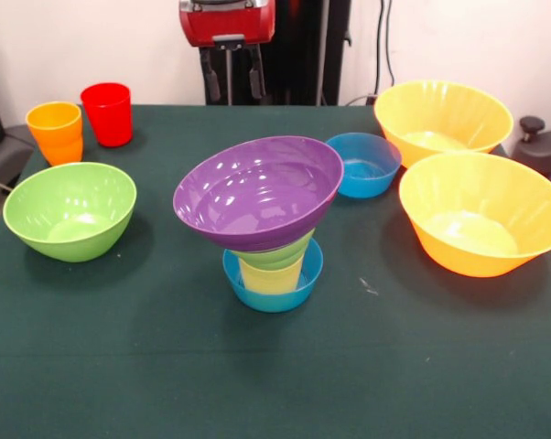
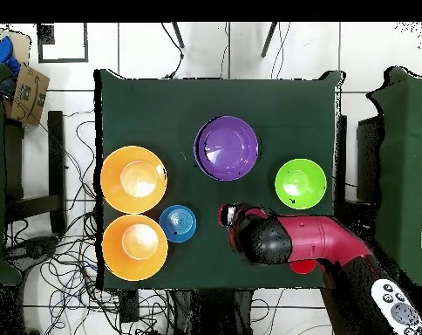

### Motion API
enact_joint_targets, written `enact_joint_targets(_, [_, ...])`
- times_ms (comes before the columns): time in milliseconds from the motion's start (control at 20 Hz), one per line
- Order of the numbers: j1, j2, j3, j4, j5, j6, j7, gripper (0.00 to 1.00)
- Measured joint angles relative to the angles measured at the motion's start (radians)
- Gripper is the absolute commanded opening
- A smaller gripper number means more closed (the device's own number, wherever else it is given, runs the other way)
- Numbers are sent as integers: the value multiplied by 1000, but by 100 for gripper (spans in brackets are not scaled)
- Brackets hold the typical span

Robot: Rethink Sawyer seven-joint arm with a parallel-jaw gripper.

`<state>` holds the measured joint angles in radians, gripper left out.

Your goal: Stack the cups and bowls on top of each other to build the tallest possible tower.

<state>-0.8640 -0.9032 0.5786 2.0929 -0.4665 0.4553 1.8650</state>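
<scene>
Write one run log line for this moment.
tower: blue bowl, yellow cup, green bowl, purple bowl tilted on top | end effector: raised at far edge, holding nothing | loose: two orange bowls, orange cup, red cup

Dark green table (image 1: 120, 366) | centre: small blue bowl (image 1: 273, 294) at tower base | left: large green bowl (image 1: 70, 210) | upper left: orange cup (image 1: 56, 132), red cup (image 1: 107, 113) | upper middle: second blue bowl (image 1: 363, 164) | right: two orange bowls (image 1: 443, 120) (image 1: 484, 225), touching

cups (image 1: 107, 112): 3 | bowls (image 1: 70, 209): 7 | tower (image 1: 264, 219): 1 | gripper (image 1: 230, 78): 1
</scene>
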Motion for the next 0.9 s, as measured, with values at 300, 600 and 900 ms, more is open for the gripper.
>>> enact_joint_targets(300, [-6,14,2,-11,-10,24,0,100])
enact_joint_targets(600, [8,94,2,-85,-74,62,0,100])
enact_joint_targets(900, [28,207,2,-208,-141,130,-1,100])
